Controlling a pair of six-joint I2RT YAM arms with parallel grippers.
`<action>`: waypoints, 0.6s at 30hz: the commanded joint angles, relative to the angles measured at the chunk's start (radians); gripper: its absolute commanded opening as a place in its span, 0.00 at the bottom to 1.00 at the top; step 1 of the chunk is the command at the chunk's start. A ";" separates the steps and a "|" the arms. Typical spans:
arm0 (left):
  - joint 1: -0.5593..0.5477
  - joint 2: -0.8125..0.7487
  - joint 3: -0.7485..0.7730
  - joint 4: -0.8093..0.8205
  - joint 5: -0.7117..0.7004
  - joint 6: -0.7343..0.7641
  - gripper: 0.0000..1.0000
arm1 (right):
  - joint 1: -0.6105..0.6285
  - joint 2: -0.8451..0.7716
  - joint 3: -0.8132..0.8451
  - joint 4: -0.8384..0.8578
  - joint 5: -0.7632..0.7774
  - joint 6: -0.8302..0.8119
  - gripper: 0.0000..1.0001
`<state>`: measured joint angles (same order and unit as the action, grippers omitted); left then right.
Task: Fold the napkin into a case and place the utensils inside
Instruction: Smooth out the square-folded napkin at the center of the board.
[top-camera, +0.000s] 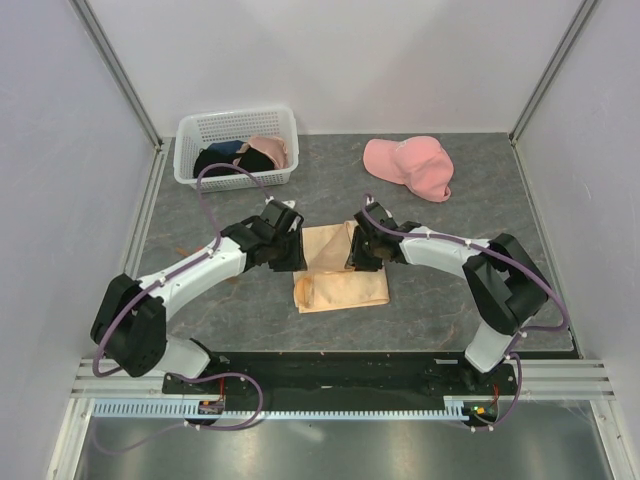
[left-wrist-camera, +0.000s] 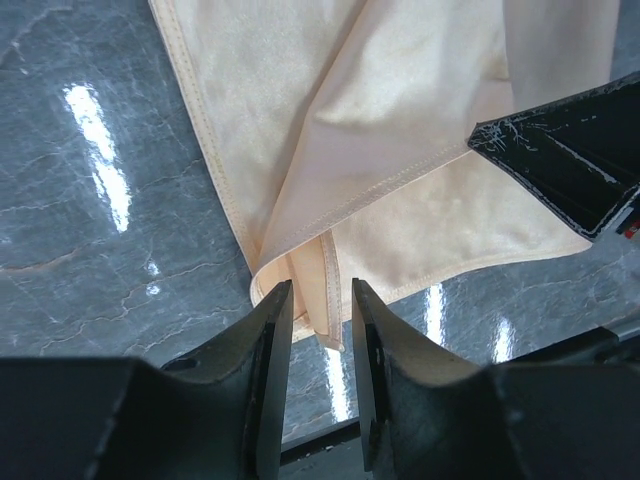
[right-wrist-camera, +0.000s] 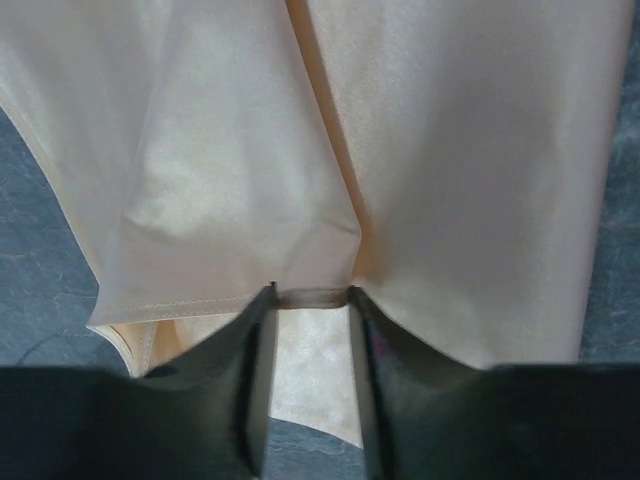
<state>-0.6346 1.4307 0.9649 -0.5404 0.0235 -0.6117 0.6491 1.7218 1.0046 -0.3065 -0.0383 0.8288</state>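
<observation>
The peach-tan napkin (top-camera: 340, 285) lies partly folded on the grey table between my two arms. My left gripper (top-camera: 297, 250) is at its left side. In the left wrist view the left gripper (left-wrist-camera: 322, 292) stands open a finger's width, and a hemmed corner of the napkin (left-wrist-camera: 400, 120) lies between its fingertips without being pinched. My right gripper (top-camera: 352, 255) is at the napkin's upper middle. In the right wrist view the right gripper (right-wrist-camera: 312, 292) has its jaws apart, with a folded hem of the napkin (right-wrist-camera: 450, 150) stretched across the fingertips. The utensils lie left of the napkin, mostly hidden under my left arm.
A white basket (top-camera: 190, 135) holding dark and pink clothes stands at the back left. A pink cap (top-camera: 410, 165) lies at the back right. White walls close the table on three sides. The right arm's black finger (left-wrist-camera: 570, 160) shows at the right of the left wrist view.
</observation>
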 joint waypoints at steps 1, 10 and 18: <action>0.016 -0.071 -0.002 -0.001 -0.068 -0.013 0.37 | 0.015 0.005 0.054 0.064 -0.020 -0.029 0.32; 0.076 -0.165 -0.046 -0.001 -0.108 -0.059 0.37 | 0.063 0.149 0.291 0.145 -0.075 -0.013 0.00; 0.093 -0.168 -0.032 -0.001 0.001 -0.037 0.38 | 0.044 0.253 0.517 0.125 -0.180 -0.051 0.68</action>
<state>-0.5446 1.2594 0.9169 -0.5468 -0.0448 -0.6422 0.7177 2.0361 1.5284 -0.1829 -0.1772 0.8089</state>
